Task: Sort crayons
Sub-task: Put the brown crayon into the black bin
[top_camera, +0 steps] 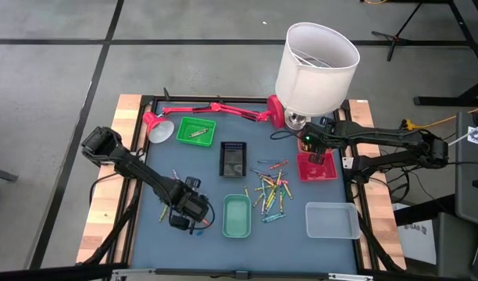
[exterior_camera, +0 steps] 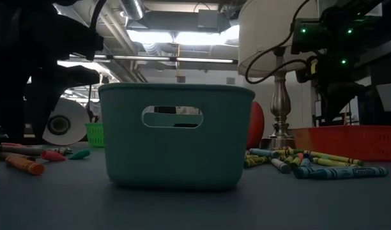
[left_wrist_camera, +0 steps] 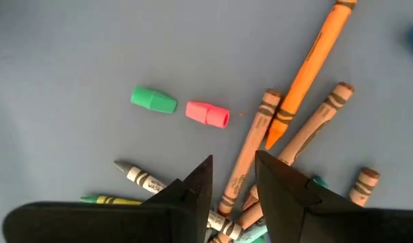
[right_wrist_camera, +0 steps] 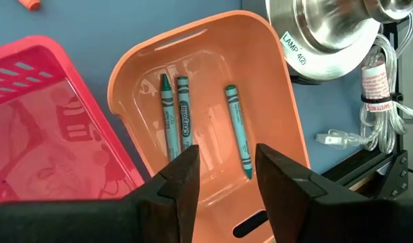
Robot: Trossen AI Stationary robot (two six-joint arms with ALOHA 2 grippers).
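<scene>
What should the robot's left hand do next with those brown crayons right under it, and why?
Probably lower a little and close on one brown crayon. The left gripper hovers open just above the loose pile, with that crayon lying between its fingertips, and it holds nothing. The right gripper waits, open, over an orange tray holding three teal crayons.

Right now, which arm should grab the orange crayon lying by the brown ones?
The left. Its open pincer hangs right over the brown crayons, with the orange crayon just beyond its fingers. The right pincer is across the table, open above a tray holding three teal crayons.
</scene>
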